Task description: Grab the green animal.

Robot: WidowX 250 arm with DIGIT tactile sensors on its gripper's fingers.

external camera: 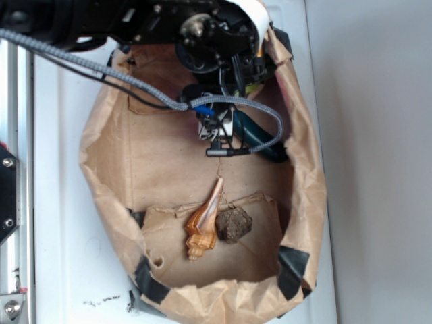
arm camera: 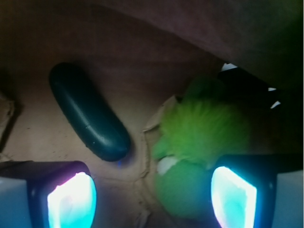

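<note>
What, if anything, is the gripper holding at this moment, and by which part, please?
Nothing is held. The gripper is open, its fingers spread wide; the green animal lies on the bag floor next to the right-hand one, not clamped.

paper bag (external camera: 101, 169) | shell (external camera: 204, 223) touching rock (external camera: 234, 224) | cucumber-like object (arm camera: 89, 111), possibly plastic

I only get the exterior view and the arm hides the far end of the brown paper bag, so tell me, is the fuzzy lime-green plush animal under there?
Observer: Yes. In the wrist view the fuzzy lime-green plush animal lies just ahead of the gripper, towards its right-hand finger.
Operator: Are the jaws open?
Observer: Open, and nothing is between them.
Operator: Anything beside it?
Observer: A smooth dark green cucumber-shaped object lies to the left, apart from the plush.
</note>
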